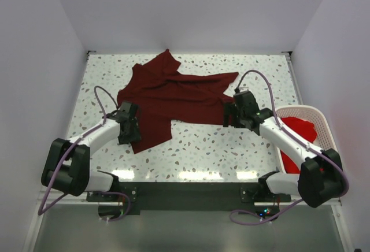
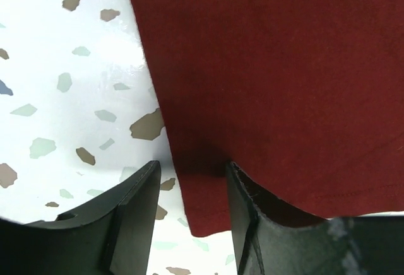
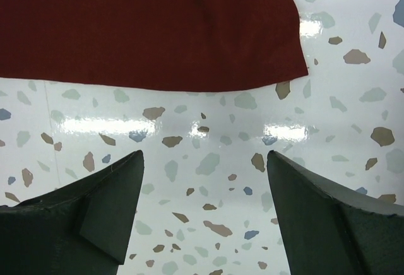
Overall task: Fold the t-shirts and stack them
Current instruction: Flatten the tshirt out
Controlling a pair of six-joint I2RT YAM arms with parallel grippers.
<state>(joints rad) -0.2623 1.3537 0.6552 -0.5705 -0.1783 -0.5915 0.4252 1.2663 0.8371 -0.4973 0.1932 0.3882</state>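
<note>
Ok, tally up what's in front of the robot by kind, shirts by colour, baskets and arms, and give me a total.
Dark maroon t-shirt: 1
Bright red cloth in the basket: 1 heap; the number of shirts in it cannot be told
White mesh basket: 1
Robot arms: 2, the left arm and the right arm
Total: 5
</note>
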